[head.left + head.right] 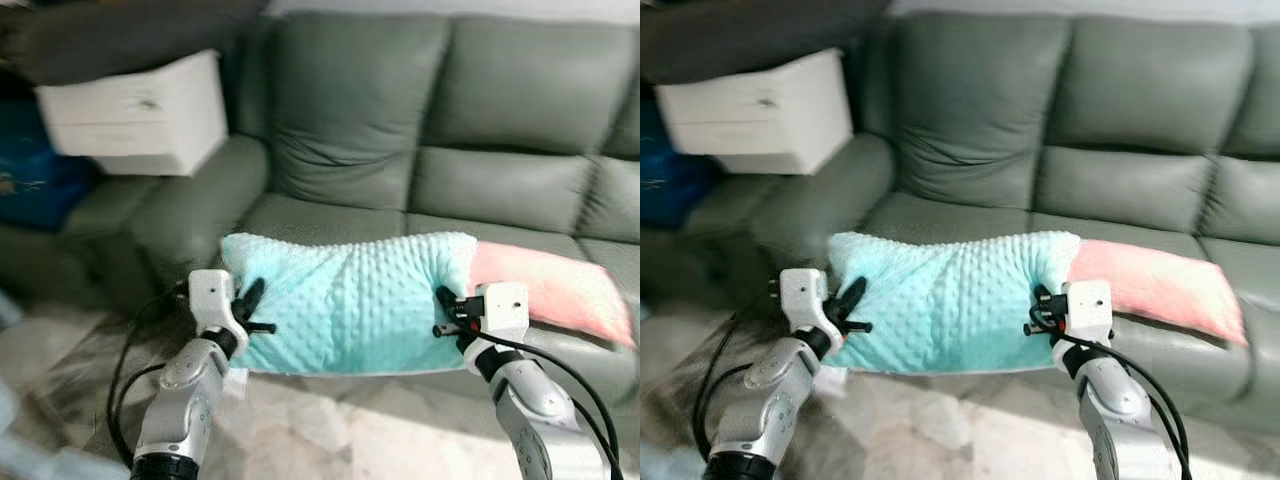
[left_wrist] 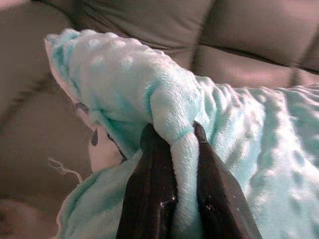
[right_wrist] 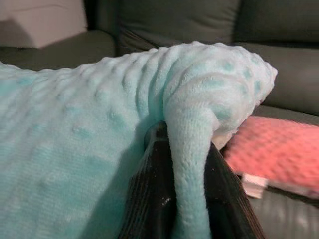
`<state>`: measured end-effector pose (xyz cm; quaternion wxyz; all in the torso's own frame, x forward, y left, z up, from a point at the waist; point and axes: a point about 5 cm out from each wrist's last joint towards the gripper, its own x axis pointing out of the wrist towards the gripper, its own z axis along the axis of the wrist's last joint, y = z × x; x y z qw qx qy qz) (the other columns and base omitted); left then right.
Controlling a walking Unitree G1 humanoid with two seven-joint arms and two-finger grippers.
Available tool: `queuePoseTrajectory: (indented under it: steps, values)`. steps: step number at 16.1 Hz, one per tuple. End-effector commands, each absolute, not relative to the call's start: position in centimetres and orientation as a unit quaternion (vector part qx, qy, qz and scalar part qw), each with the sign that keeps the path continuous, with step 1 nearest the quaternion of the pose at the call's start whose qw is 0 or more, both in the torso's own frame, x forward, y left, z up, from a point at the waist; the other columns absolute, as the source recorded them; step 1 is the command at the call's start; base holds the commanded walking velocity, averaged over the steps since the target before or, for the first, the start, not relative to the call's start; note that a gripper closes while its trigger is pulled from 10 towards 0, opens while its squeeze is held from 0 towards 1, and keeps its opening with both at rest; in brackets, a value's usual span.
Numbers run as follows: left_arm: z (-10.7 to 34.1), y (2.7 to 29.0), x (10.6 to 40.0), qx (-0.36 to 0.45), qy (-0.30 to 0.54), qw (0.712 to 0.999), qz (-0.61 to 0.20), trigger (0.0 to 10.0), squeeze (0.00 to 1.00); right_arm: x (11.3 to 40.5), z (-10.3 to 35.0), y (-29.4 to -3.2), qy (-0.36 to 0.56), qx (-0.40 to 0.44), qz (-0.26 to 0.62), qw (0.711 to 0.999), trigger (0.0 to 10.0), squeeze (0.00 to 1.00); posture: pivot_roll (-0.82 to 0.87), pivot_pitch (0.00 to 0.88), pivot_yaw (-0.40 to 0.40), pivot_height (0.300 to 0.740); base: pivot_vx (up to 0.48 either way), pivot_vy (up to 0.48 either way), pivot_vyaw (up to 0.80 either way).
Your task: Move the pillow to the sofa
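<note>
The soft mint-green dotted plush pillow (image 1: 350,305) hangs in the air just in front of the grey-green leather sofa (image 1: 440,130), stretched between both arms. The left gripper (image 2: 174,149) pinches a fold at its left edge, and the right gripper (image 3: 187,149) pinches the right edge. It looks light and floppy, so the edge folds seem the sensible holds. A pink dotted pillow (image 1: 560,290) lies on the seat, far right.
</note>
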<state>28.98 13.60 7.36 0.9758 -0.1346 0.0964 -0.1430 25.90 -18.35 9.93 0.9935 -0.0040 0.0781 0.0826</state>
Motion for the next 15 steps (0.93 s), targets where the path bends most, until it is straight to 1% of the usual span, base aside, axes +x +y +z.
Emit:
queuePoseTrajectory:
  steps: [1,4,12,15]
  values:
    - [7.8,13.8,29.18,-0.136,0.089,0.976,-0.147,10.0,0.0,26.04,10.43,-18.32,0.066,-0.002,0.082,0.994,10.0,0.0,-0.23,0.023,0.023,0.74,0.0,0.0,-0.48]
    - [7.6,14.02,29.03,-0.129,0.083,0.977,-0.147,10.0,0.0,26.02,10.49,-18.29,0.064,-0.004,0.084,0.994,10.0,0.0,-0.23,0.025,0.022,0.74,0.37,0.249,0.0]
    - [7.49,13.75,28.84,-0.13,0.085,0.975,-0.159,10.0,0.0,26.0,10.52,-18.27,0.063,-0.004,0.083,0.995,10.0,0.0,-0.23,0.025,0.025,0.74,0.442,0.0,0.0]
    - [7.19,13.37,28.95,-0.152,0.103,0.971,-0.152,10.0,0.0,26.0,10.46,-18.22,0.063,-0.005,0.083,0.994,10.0,0.0,-0.23,0.023,0.024,0.74,0.0,0.0,0.0]
